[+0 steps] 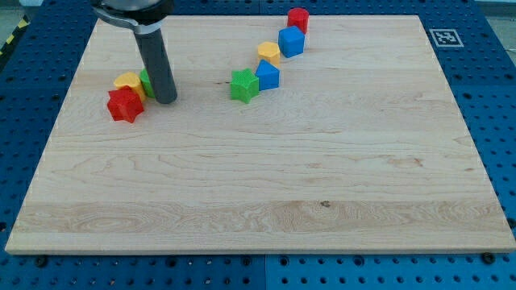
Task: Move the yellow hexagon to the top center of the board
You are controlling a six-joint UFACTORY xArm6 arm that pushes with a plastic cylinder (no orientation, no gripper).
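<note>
In the camera view, the wooden board [266, 193] is seen with two groups of blocks. At the view's upper left, my tip [165, 100] is set down just to the right of a green block [146, 83], which is largely hidden behind the rod, with a yellow block [127, 80] and a red star-shaped block [125, 105] touching on that block's left. No jaws are carried by the rod, so nothing is held; only pushing contact is possible. Toward the top centre, a chain is formed by a green star-shaped block [243, 85], a blue block [268, 75], the yellow hexagon [269, 52], a blue cube [291, 41] and a red block [298, 19]. The yellow hexagon is thus already near the top, slightly right of centre, wedged between the two blue pieces. The approach step is judged to be in hand: the tip is well apart from the hexagon. The next move is judged to require travel rightward and a short nudge upward, without the neighbours being dragged along.
</note>
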